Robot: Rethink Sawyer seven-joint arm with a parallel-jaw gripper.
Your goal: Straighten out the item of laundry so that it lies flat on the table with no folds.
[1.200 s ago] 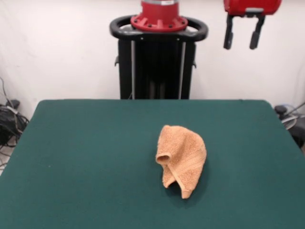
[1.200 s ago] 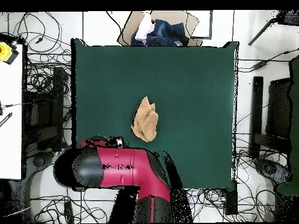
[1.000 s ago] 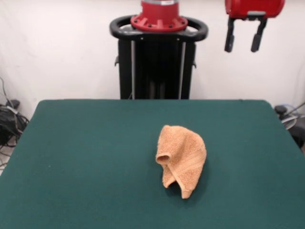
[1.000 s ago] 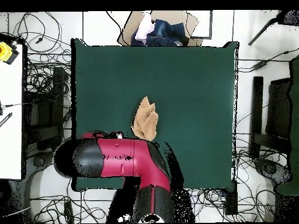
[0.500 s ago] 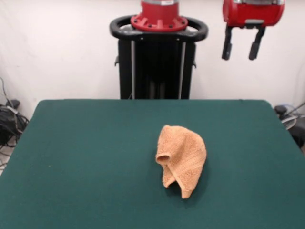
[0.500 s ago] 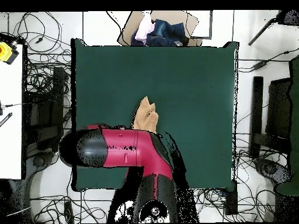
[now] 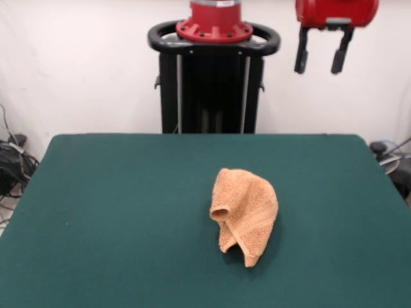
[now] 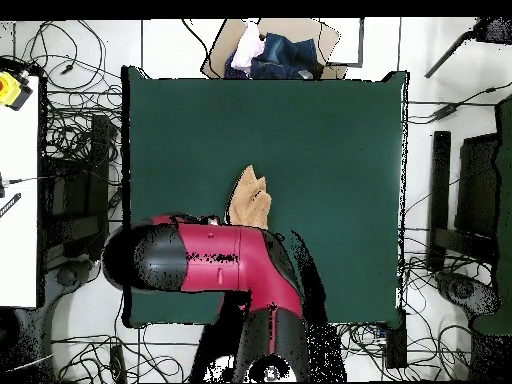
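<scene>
Towel crumpled in peaked heap near table middle, slightly toward near edge in front view. Gripper high above far edge, fingers spread, empty. Terry looks soft, light, limp; pinch loose lower corner, drag outward.

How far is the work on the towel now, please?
Nothing looks done: the towel lies crumpled and folded near the middle of the table. Nothing is in hand: the gripper hangs open and empty, high above the table. All is left: grasping the towel and spreading it flat.
</scene>
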